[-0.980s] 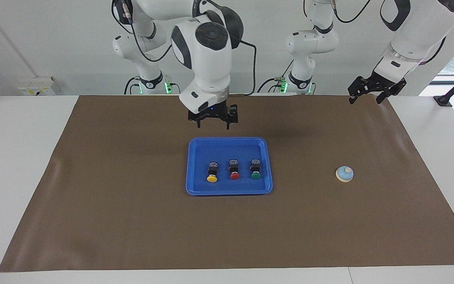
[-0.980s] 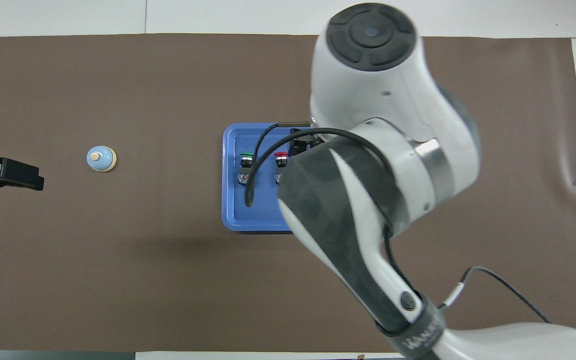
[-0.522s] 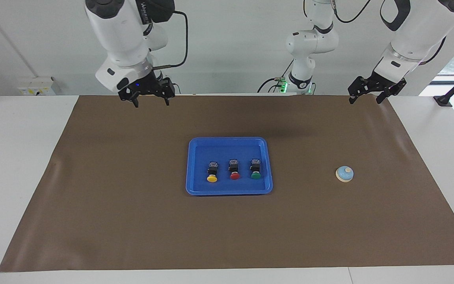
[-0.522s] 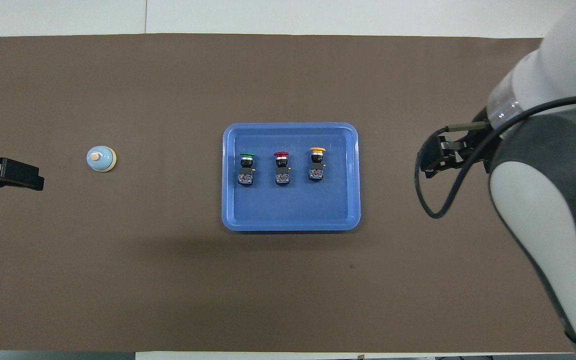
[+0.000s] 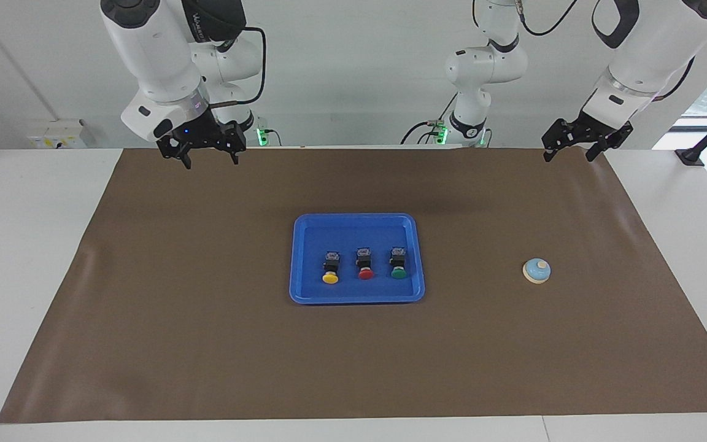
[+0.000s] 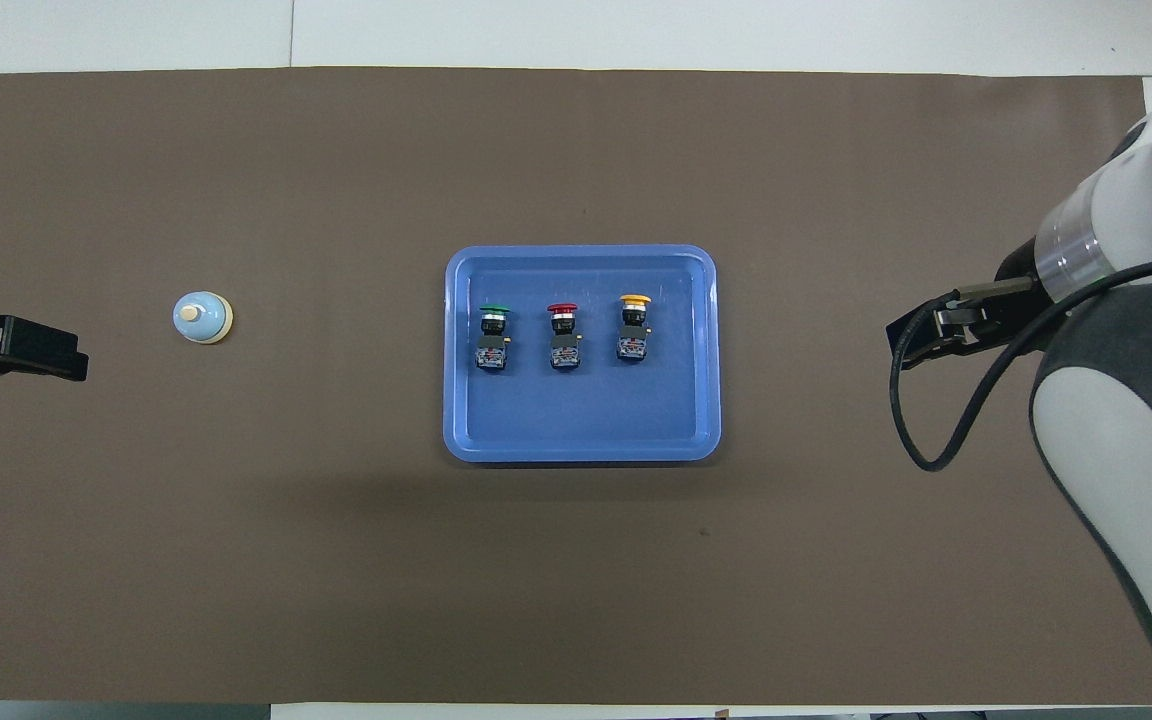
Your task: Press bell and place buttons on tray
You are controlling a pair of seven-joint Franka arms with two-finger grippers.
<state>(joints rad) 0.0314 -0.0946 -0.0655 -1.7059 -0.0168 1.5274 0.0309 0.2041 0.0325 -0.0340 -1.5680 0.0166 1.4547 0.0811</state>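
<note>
While buttons [image 5: 364, 265] lie in tray [image 5: 304, 294], right gripper [image 5: 205, 161] spread, well apart, left gripper [image 5: 570, 155] spread.

A bright-blue tray [image 5: 356, 223] is seen at frame centre, holding black-bodied buttons [image 5: 364, 264] capped yellow, red and green; a light-blue bell [image 5: 537, 270] with cream base is shown on the brown mat [image 5: 206, 344] over the white desk [image 5: 22, 245]

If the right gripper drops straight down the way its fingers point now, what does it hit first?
Probably only the brown mat. The right gripper, open and empty, hangs over the mat about midway from front to back, toward the right arm's end, well clear of the tray. Depth is uncertain, but nothing else lies below it.
</note>
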